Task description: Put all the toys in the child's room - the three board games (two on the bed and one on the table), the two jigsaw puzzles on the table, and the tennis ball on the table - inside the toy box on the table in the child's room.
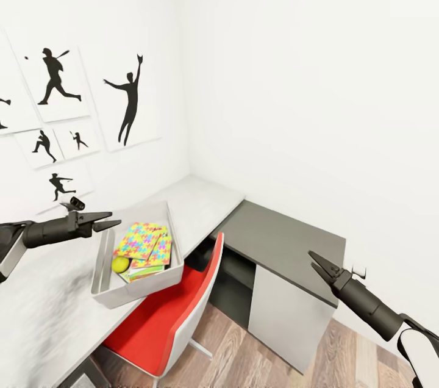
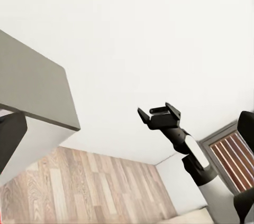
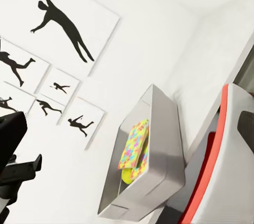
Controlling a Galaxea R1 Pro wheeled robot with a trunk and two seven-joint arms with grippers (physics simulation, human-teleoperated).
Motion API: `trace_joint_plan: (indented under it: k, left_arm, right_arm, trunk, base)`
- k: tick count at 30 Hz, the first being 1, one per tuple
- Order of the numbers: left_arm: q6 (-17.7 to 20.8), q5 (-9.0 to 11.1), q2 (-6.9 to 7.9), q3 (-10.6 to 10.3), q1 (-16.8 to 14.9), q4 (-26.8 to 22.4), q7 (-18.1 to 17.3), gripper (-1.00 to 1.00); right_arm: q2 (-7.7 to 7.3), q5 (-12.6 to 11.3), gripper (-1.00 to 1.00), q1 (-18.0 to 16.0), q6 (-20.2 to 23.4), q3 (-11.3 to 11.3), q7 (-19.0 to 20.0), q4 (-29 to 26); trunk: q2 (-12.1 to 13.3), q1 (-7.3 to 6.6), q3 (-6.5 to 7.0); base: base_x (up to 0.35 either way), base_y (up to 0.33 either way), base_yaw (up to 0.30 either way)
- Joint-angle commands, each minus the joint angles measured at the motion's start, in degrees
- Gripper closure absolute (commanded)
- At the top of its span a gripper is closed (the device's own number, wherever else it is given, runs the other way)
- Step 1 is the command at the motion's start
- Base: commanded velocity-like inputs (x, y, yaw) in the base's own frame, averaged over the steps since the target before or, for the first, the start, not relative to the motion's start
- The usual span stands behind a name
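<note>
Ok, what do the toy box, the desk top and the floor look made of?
Toy box: smooth pale grey walls, matte, probably plastic or painted board. Desk top: flat grey-white slab without grain, likely laminate. Floor: plank lines and brown grain, so wood or wood-look laminate. These are renders, so all three are guesses.

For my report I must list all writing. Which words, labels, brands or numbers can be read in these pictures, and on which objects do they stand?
None can be read.
Colourful flat puzzle boxes in the grey rectangular toy box: jigsaw pattern, no legible print.
White wall posters: black player silhouettes, no words.
Yellow-green tennis ball: no mark visible.
</note>
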Motion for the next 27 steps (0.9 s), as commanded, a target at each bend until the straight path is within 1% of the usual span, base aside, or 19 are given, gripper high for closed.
trace_joint_plan:
  k: [1,21,23,27]
  left_arm:
    - [0.64,0.14,0.06,-0.23,-0.06,-0.06,-0.21,-1.00]
    - [0.75,0.14,0.04,-0.29,-0.06,-0.35,-0.21,-1.00]
    - [0.75,0.14,0.08,-0.29,-0.06,-0.37,-0.21,-1.00]
    - [0.75,0.14,0.11,-0.29,-0.06,-0.36,-0.21,-1.00]
  right_arm:
    - [0.00,-0.23,-1.00,-0.06,0.41,-0.07,0.06,0.00]
    - [0.00,-0.32,-1.00,-0.06,0.48,-0.08,0.50,-0.09]
    - [0.00,-0.33,-1.00,-0.06,0.49,-0.08,0.49,-0.09]
    - [0.00,-0.37,-1.00,-0.06,0.49,-0.08,0.50,-0.07]
  trunk:
    - [-0.12,0.03,-0.14]
    - [-0.12,0.03,-0.14]
    - [-0.12,0.03,-0.14]
    - [-0.12,0.03,-0.14]
  base:
    - [-0.067,0.000,0.000]
    - [-0.007,0.000,0.000]
    - [0.000,0.000,-0.089]
    - [0.000,0.000,-0.213]
